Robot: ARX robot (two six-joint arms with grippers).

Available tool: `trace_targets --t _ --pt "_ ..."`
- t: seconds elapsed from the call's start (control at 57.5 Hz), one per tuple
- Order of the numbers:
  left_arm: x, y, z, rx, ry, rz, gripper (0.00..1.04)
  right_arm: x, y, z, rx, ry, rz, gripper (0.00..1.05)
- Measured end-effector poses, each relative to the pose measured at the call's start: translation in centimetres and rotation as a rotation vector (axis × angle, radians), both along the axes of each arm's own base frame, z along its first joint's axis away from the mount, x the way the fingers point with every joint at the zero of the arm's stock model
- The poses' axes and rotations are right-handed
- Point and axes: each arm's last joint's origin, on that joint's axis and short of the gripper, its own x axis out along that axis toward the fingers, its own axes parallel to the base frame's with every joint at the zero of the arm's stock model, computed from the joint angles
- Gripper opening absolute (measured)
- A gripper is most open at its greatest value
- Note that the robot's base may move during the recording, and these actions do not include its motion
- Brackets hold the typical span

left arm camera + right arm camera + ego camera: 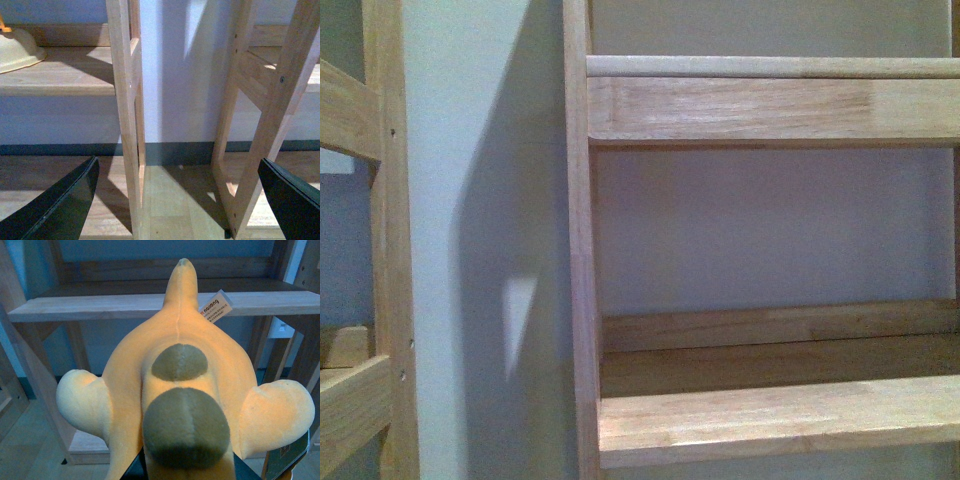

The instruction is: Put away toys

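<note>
Plush toy point(177, 370) partly off-frame

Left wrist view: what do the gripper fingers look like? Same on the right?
Left gripper: two matte black fingers, flat and wedge-shaped, tapering to blunt tips; no cables or markings show. Right gripper: mostly hidden by the toy; the finger edges that show are plain black; a faint pale mark on a dark green-black edge nearby is unreadable. Front view shows neither arm.

The left fingers point(65, 205) spread wide, empty; right fingers point(290, 460) clamp the plush toy point(180, 330).
</note>
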Motion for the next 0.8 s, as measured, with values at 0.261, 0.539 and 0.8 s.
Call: trace_targets --t 0.261,0.539,0.8 --pt "0.0 0.0 0.0 0.0 0.0 0.0 0.98 0.0 0.0 0.0 0.0 0.0 0.0 0.07" --pt "0.0 0.0 0.0 0.0 0.0 0.0 0.98 0.2 0.0 -0.6 0.095 0.075 -0.181 0.07" --pt "0.0 0.0 0.0 0.0 0.0 0.0 0.98 0.2 0.8 2.7 0.041 -0.018 -0.239 0.07"
